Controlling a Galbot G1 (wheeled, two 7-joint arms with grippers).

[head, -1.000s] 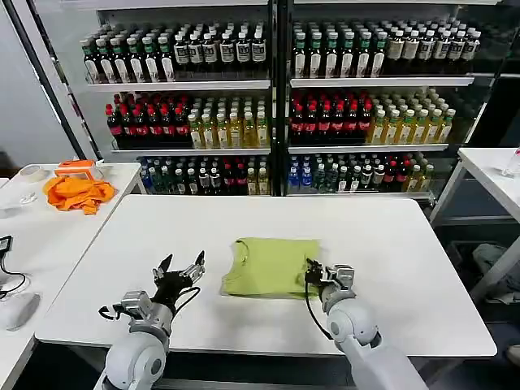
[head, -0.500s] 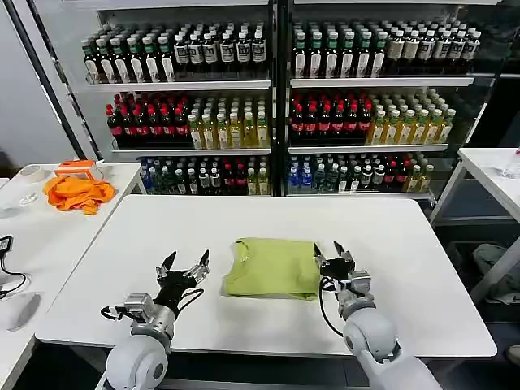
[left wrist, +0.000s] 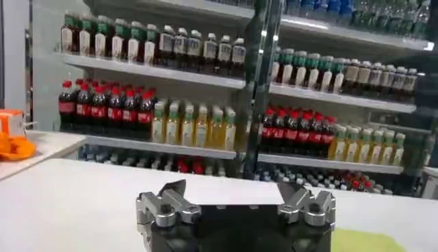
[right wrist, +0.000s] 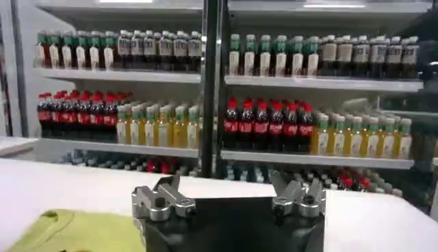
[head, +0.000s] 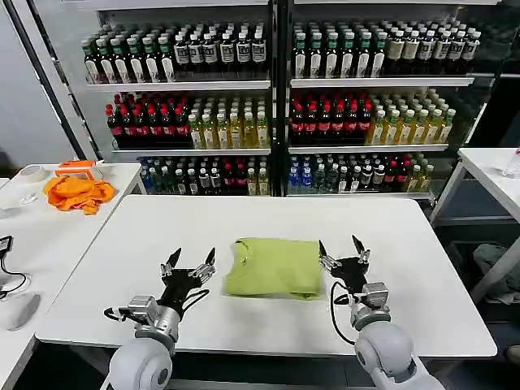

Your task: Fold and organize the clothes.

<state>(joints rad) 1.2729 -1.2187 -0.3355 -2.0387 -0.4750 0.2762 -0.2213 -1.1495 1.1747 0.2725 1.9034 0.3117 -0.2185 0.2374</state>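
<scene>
The clothes are one lime T-shirt (head: 273,267), folded into a compact rectangle near the front middle of the white table (head: 260,219). A corner of it shows in the left wrist view (left wrist: 369,241) and the right wrist view (right wrist: 75,233). My left gripper (head: 190,260) stands open just left of the shirt, apart from it, fingertips pointing up and away. My right gripper (head: 341,246) stands open just right of the shirt, holding nothing. Both wrist views look along the tabletop, with the left gripper (left wrist: 236,198) and the right gripper (right wrist: 229,192) each spread wide.
Shelves of bottles (head: 276,106) stand behind the table. A side table at the left holds an orange cloth (head: 78,193) and an orange box (head: 75,168). Another white table (head: 496,175) stands at the far right.
My right gripper let go of the shirt's right edge, opened, and drew back to the right. The left gripper rose slightly and shifted right. The shirt lies still.
</scene>
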